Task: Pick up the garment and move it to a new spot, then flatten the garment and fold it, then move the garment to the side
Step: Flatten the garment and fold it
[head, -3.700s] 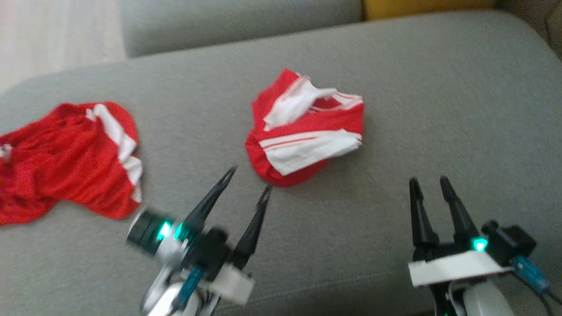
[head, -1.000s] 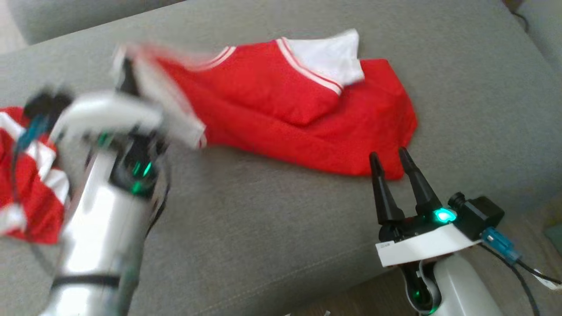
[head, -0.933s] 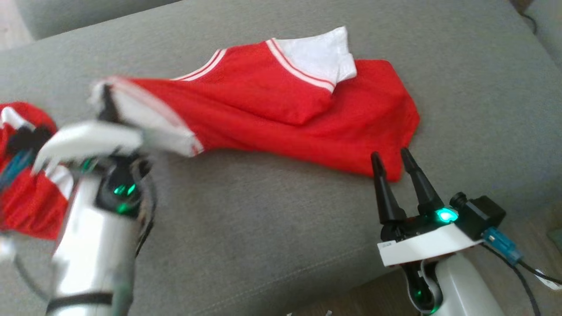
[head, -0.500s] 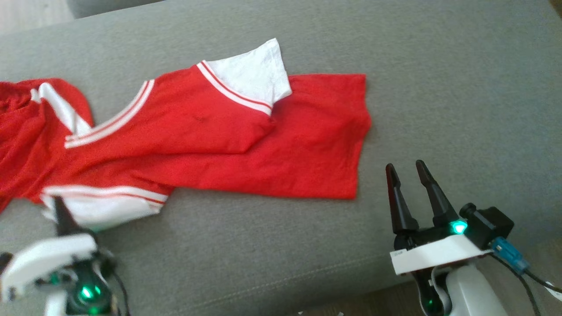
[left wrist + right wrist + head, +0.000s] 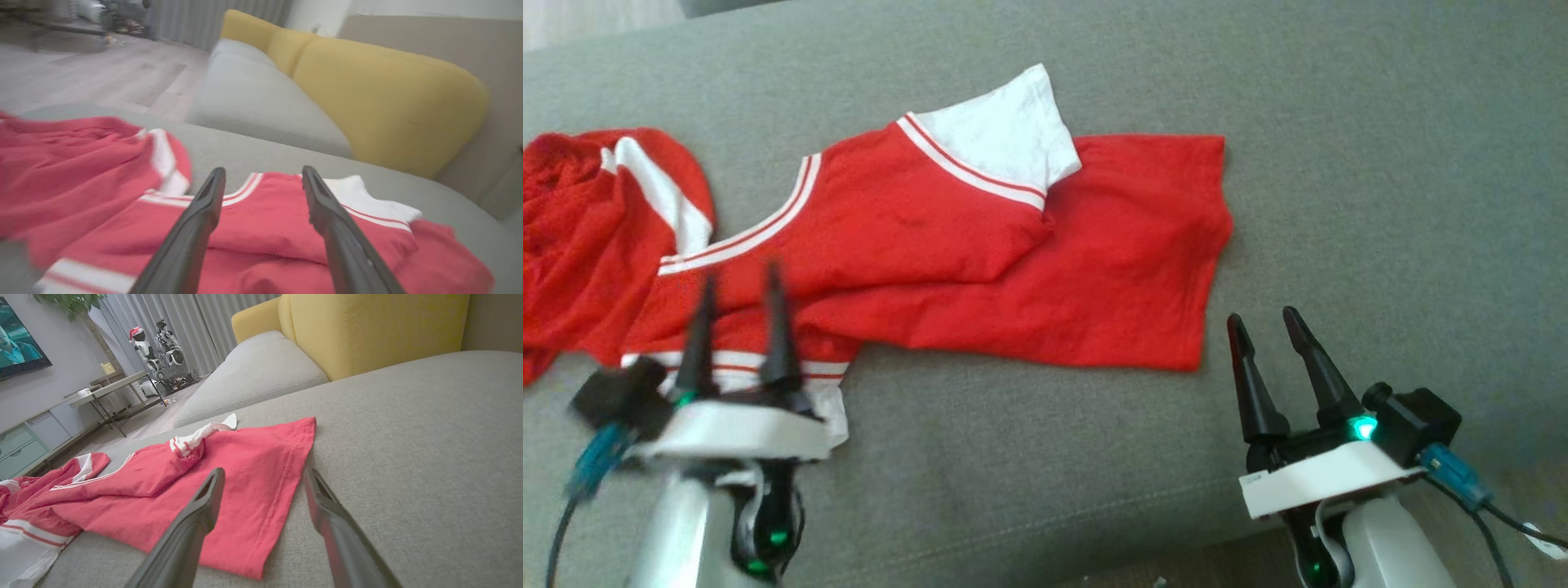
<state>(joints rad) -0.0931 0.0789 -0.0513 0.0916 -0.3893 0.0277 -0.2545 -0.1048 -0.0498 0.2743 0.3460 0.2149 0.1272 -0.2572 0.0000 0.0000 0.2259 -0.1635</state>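
The garment (image 5: 980, 269) is a red shirt with white, red-striped sleeves, spread crosswise on the grey sofa seat (image 5: 1380, 204) with its upper half creased over. My left gripper (image 5: 740, 278) stands open above the near white sleeve (image 5: 829, 408), holding nothing. In the left wrist view the open gripper (image 5: 261, 173) frames the red cloth (image 5: 265, 228). My right gripper (image 5: 1261, 317) is open just off the garment's hem corner, apart from it. The right wrist view has the open gripper (image 5: 263, 473) pointing at the hem (image 5: 229, 477).
A second red and white garment (image 5: 580, 237) lies crumpled at the far left, touching the first. The seat's front edge (image 5: 1094, 523) runs just before my grippers. A yellow back cushion (image 5: 367, 326) and another grey seat (image 5: 253, 375) lie beyond.
My left gripper, shut on the white sleeve a second ago, drew it out to the near left, then let go and opened. The right gripper stayed open. The camera shifted.
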